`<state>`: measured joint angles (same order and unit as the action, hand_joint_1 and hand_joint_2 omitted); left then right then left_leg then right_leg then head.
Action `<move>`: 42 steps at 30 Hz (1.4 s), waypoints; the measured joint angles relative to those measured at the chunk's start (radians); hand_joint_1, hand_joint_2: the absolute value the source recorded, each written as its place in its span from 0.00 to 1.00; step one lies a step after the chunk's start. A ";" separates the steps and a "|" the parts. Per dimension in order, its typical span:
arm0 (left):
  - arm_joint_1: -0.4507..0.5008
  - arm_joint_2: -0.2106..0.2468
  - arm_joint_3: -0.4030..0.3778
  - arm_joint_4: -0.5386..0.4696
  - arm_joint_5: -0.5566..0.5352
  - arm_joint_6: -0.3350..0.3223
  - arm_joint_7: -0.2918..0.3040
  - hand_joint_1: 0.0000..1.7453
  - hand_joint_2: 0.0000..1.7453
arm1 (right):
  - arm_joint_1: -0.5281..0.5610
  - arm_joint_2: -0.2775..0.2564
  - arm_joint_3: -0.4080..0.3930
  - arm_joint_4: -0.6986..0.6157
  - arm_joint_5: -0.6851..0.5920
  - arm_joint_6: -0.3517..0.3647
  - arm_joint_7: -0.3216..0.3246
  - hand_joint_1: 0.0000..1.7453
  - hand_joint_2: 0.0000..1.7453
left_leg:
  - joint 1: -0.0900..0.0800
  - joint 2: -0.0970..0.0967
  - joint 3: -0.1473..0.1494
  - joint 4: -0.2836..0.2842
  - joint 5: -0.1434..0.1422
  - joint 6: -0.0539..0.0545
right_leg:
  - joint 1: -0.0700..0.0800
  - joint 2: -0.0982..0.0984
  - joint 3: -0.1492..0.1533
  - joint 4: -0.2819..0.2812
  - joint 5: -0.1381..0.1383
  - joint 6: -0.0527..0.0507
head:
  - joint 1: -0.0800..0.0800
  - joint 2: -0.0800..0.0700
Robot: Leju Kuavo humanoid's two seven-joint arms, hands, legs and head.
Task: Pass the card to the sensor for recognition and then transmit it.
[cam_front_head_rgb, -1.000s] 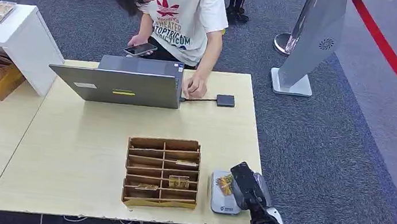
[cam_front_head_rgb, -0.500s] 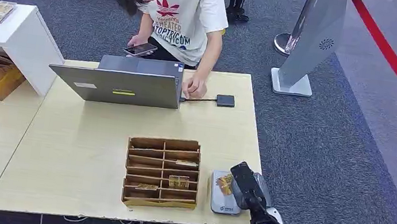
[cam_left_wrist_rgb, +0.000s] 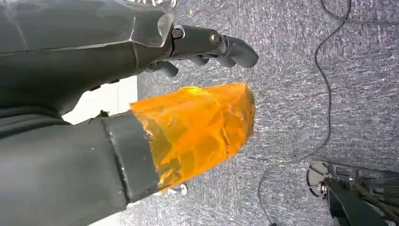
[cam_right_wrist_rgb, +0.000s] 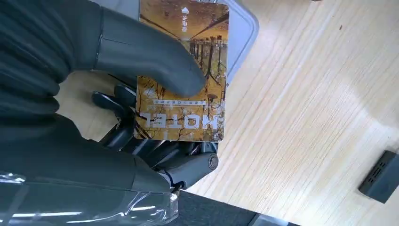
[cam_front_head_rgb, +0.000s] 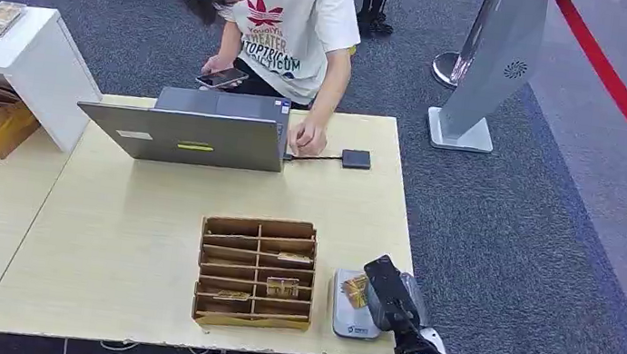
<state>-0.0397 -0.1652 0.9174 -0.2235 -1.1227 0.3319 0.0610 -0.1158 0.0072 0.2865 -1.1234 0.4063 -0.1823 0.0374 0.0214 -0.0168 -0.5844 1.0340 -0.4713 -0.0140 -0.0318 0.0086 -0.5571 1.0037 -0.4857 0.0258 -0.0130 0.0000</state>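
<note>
Right hand: the right hand pinches a hotel key card between its thick grey thumb on the printed face and its dark fingers behind
Card: amber, with a tree scene and the word HOTEL; it is held over the grey card reader, its far end overlapping the reader's top; whether it touches the reader I cannot tell
Reader: a flat grey pad at the near right corner of the wooden surface, just beside the card organiser
Organiser: a brown cardboard tray with rows of slots, a few holding cards
Left hand: the left hand hangs over grey carpet with a thin cable; its orange-covered thumb and dark fingers are apart and hold nothing
Person: a person in a white printed T-shirt bends over the far edge, one hand by an open grey laptop, the other holding a phone
Small black box: wired to the laptop, beside it
</note>
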 joint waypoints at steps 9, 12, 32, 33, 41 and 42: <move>0.000 0.000 0.001 0.000 0.000 0.002 0.000 0.00 0.00 | 0.000 0.000 0.000 0.001 -0.003 -0.002 0.000 1.00 1.00 | 0.000 0.000 0.000 0.000 0.000 0.000 | 0.000 0.000 0.000 0.000 0.000 0.000 | 0.000 0.000; 0.000 0.000 0.002 0.000 0.000 0.002 -0.001 0.00 0.00 | 0.000 0.000 0.000 0.002 -0.003 -0.002 -0.001 1.00 1.00 | 0.000 0.000 0.000 0.000 0.000 0.000 | 0.000 0.000 0.000 0.000 0.000 0.000 | 0.000 0.000; 0.000 0.000 0.002 0.000 -0.001 0.003 -0.001 0.00 0.00 | -0.002 0.000 0.000 0.005 -0.006 -0.003 -0.003 1.00 1.00 | 0.000 0.000 0.000 0.000 0.000 0.000 | 0.000 0.000 0.000 0.000 0.000 0.000 | 0.000 0.000; 0.000 0.000 0.002 0.000 -0.001 0.003 -0.001 0.00 0.00 | -0.002 0.000 0.000 0.005 -0.006 -0.003 -0.003 1.00 1.00 | 0.000 0.000 0.000 0.000 0.000 0.000 | 0.000 0.000 0.000 0.000 0.000 0.000 | 0.000 0.000; 0.000 0.000 0.002 0.000 -0.005 0.008 -0.001 0.00 0.00 | -0.006 0.000 0.000 0.010 -0.006 -0.003 -0.003 1.00 1.00 | 0.000 0.000 0.000 0.000 0.000 0.000 | 0.000 0.000 0.000 0.000 0.000 0.000 | 0.000 0.000; 0.000 0.000 0.002 0.000 -0.005 0.008 -0.001 0.00 0.00 | -0.006 0.000 0.000 0.010 -0.006 -0.003 -0.003 1.00 1.00 | 0.000 0.000 0.000 0.000 0.000 0.000 | 0.000 0.000 0.000 0.000 0.000 0.000 | 0.000 0.000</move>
<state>-0.0401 -0.1648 0.9197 -0.2235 -1.1280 0.3403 0.0603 -0.1222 0.0076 0.2865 -1.1135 0.4005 -0.1850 0.0343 0.0214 -0.0168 -0.5842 1.0340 -0.4713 -0.0140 -0.0318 0.0086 -0.5569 1.0038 -0.4857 0.0258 -0.0130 0.0000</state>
